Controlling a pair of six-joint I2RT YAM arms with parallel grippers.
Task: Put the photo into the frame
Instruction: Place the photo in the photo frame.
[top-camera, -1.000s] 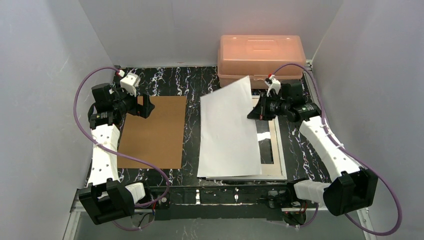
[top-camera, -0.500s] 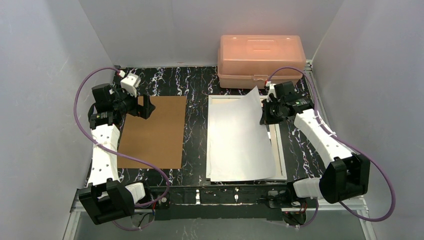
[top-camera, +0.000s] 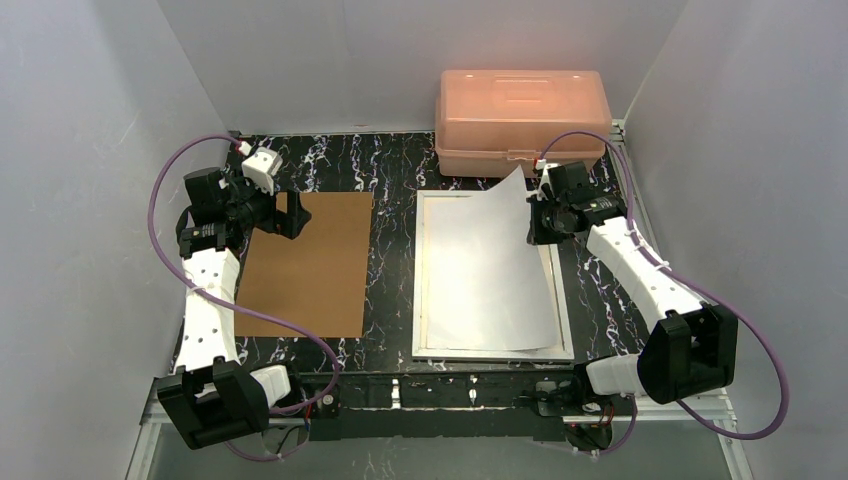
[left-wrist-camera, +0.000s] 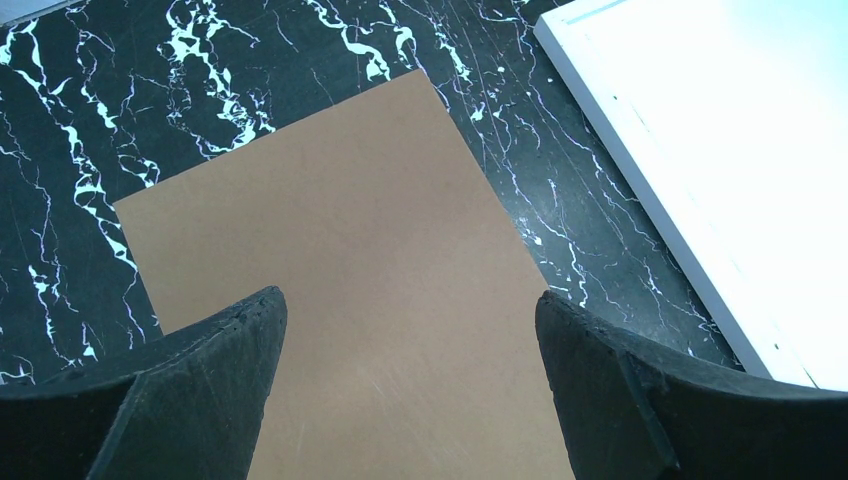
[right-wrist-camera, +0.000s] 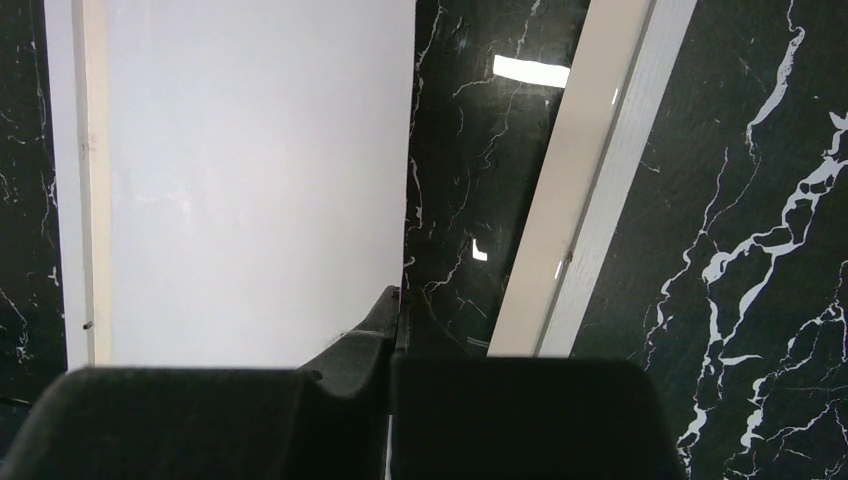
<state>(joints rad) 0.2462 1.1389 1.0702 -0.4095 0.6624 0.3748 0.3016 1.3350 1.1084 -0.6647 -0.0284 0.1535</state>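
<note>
The photo (top-camera: 485, 270) shows only its plain white back and lies slanted across the white frame (top-camera: 420, 290), which rests flat on the marbled table. Its far right corner curls up into my right gripper (top-camera: 535, 212), which is shut on that edge. In the right wrist view the closed gripper (right-wrist-camera: 398, 300) pinches the photo (right-wrist-camera: 260, 180) edge above the frame's pane, with the frame's rim (right-wrist-camera: 590, 190) to the right. My left gripper (top-camera: 293, 215) hangs open over the brown backing board (top-camera: 305, 265), the board (left-wrist-camera: 350, 250) bare between the gripper's (left-wrist-camera: 410, 300) two fingers.
A pink plastic box (top-camera: 520, 110) stands at the back right, just behind the frame's far end. Grey walls close in both sides and the back. The frame's edge (left-wrist-camera: 660, 190) lies right of the board with a strip of black table between.
My right gripper has carried the photo rightward and down, so the sheet now lies within the frame instead of overhanging its left side. The left arm has not moved.
</note>
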